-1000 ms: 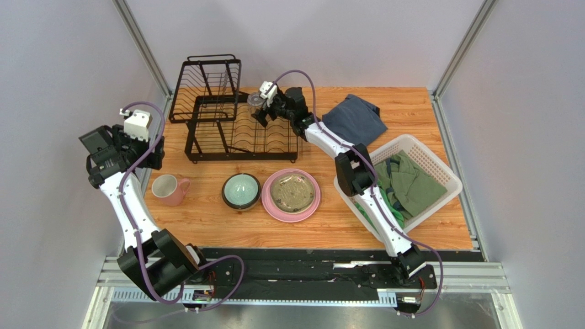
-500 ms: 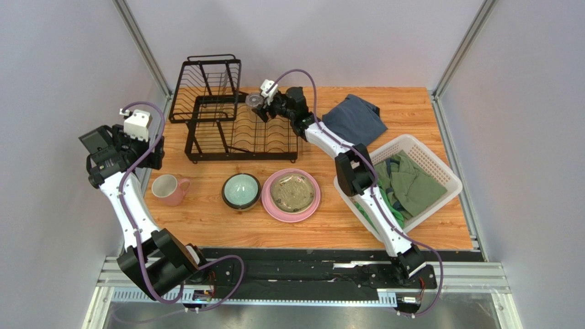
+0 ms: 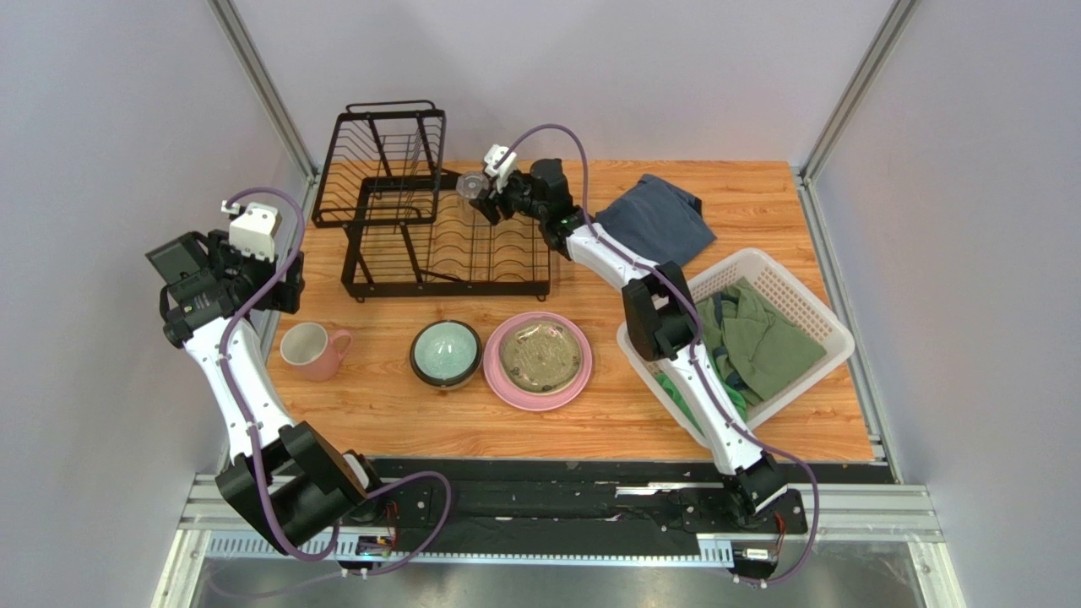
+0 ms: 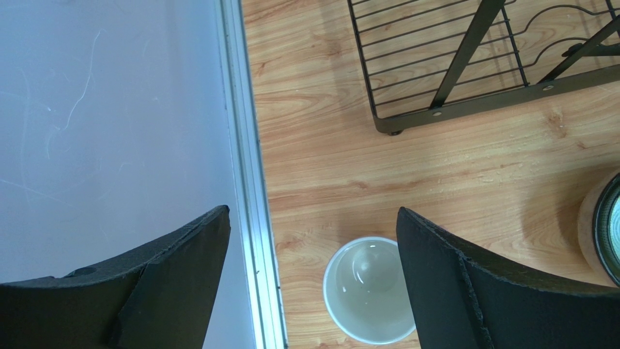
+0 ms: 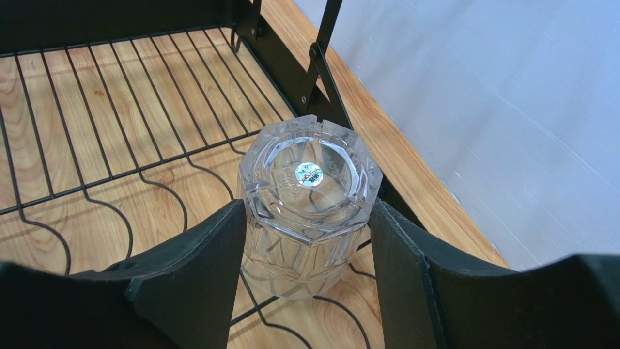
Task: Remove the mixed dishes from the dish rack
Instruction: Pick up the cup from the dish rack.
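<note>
Table [image 3: 406,418] row: lower middle of the top view, out of the rack. One mug [image 3: 308,348], one bowl [image 3: 445,354], and one pink plate [image 3: 538,402] with one smaller dish [image 3: 541,354] on it.
Left gripper [image 4: 311,218]: left edge of the top view, fingers wide apart, holding nothing. The mug is just below it in its wrist view.
Rack [image 3: 432,253]: one, upper left of centre. The glass is the only dish I can see in it.
Glass [image 5: 309,174]: one, upside down on the tray wires at the rack's back edge, just right of its middle, base up, long axis upright.
Right gripper [image 5: 307,218]: one finger on each side of the glass, pads looking pressed to its walls, so clamped on it as far as the wrist view shows.
Key relation: the glass sits squarely between the right fingers. The left arm is well apart, so this is the right arm's job.
Next move, judged: open the right fingers and let go of the glass at the rack.
</note>
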{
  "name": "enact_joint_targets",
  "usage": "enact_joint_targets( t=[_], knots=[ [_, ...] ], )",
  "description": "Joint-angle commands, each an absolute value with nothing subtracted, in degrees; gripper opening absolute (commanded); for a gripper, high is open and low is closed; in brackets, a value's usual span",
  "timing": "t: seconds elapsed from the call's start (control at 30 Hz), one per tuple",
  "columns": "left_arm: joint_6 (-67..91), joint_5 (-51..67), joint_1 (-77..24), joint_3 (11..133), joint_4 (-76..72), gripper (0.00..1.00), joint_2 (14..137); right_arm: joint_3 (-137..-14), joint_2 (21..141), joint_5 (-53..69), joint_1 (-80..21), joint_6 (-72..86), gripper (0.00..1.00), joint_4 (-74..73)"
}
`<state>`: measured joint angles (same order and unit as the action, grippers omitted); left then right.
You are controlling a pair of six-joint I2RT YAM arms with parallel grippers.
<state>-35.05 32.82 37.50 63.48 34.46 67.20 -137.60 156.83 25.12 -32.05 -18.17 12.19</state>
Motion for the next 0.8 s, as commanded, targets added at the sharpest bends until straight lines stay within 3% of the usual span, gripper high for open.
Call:
enact_joint_targets(
  t=[0.0,0.23,0.77],
  knots=[
    [-35.86,35.24,37.97,63.98,33.05,0.92,66.53,-134.32,149.68,24.70,-31.64,-17.32,0.46,9.67],
    [-35.95,36.30,37.97,64.34,34.19,0.92,66.01,-124.29,142.21,24.79,-31.47,-17.49,0.44,10.28],
    [-37.35,37.71,37.97,63.55,36.47,0.92,63.46,-118.23,135.71,23.91,-31.03,-16.00,0.42,8.35]
  ],
)
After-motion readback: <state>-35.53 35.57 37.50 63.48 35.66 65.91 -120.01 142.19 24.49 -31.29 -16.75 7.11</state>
